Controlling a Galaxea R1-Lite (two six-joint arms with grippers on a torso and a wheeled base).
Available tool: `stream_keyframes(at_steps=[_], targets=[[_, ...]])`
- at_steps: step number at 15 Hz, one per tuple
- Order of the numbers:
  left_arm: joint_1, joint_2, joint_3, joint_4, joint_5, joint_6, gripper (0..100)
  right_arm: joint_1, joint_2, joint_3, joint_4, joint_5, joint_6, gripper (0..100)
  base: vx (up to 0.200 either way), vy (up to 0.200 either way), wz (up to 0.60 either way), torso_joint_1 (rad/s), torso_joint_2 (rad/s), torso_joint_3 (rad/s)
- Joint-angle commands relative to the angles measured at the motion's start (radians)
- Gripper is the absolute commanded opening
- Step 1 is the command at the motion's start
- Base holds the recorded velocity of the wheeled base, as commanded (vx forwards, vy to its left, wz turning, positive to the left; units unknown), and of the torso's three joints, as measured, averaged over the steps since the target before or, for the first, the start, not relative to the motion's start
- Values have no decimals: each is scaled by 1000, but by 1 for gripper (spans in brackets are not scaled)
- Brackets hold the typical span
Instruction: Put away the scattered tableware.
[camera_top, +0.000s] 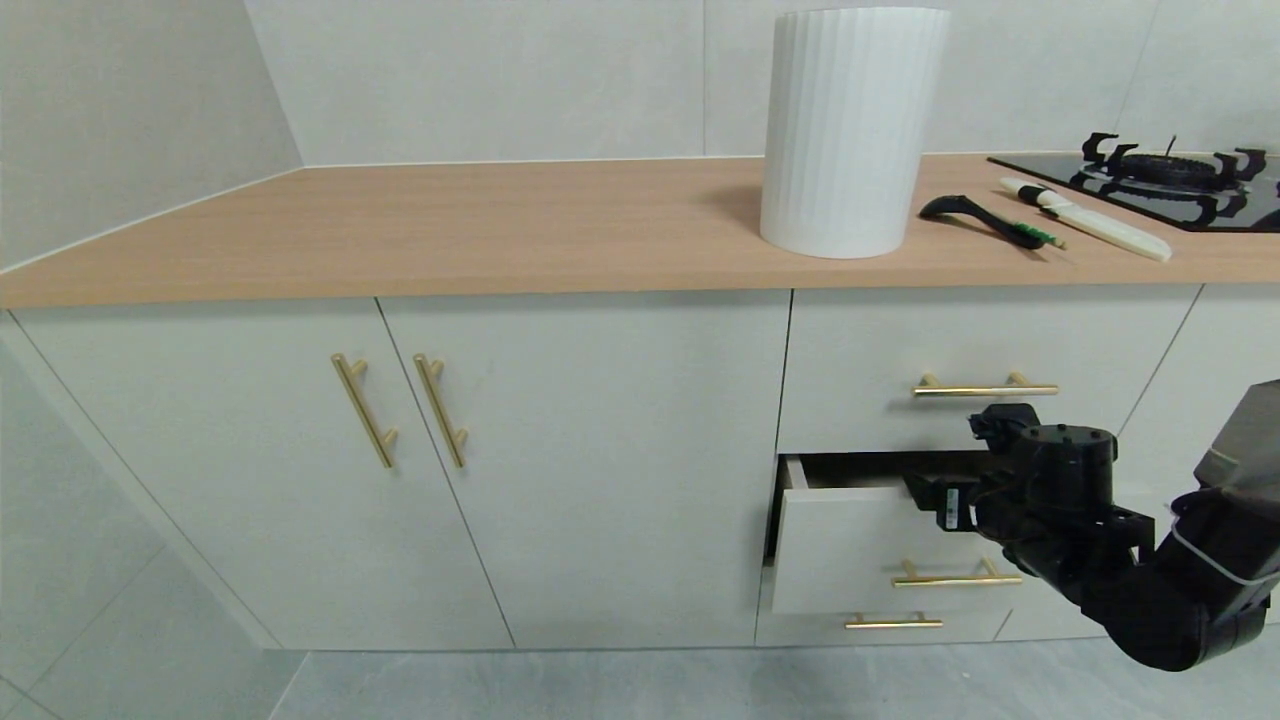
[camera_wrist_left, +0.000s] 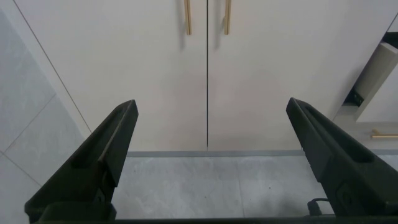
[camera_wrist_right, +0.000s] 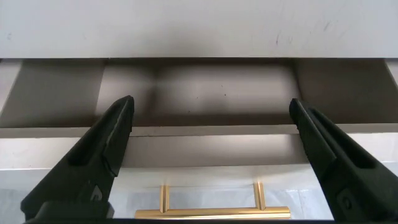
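knife (camera_top: 1085, 219) and black utensil (camera_top: 985, 220) on counter (camera_top: 500, 230) beside white canister (camera_top: 850, 130), right gripper (camera_wrist_right: 210, 102) spread wide at pulled-out drawer (camera_top: 850, 545), left gripper (camera_wrist_left: 211, 102) likewise

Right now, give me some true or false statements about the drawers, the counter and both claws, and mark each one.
1. The middle drawer is pulled partly open. True.
2. The right claw is shut on the drawer's handle. False: it is open, in front of the drawer and off the handle.
3. A white knife lies on the counter near the stove. True.
4. The white ribbed container lies on its side. False: it stands upright.
5. The left claw holds a spoon. False: it is open and empty, facing the cupboard doors.
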Motion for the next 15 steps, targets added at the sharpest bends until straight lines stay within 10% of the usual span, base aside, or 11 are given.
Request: stream_keyframes(at_steps=[1,15], targets=[[1,2,0,0,1,0,100,-1,-7,1,24,2,1,100,0,0,0,0,0,0],[1,2,0,0,1,0,100,-3,-367,-74,754,208,-4,100,0,0,0,0,0,0]])
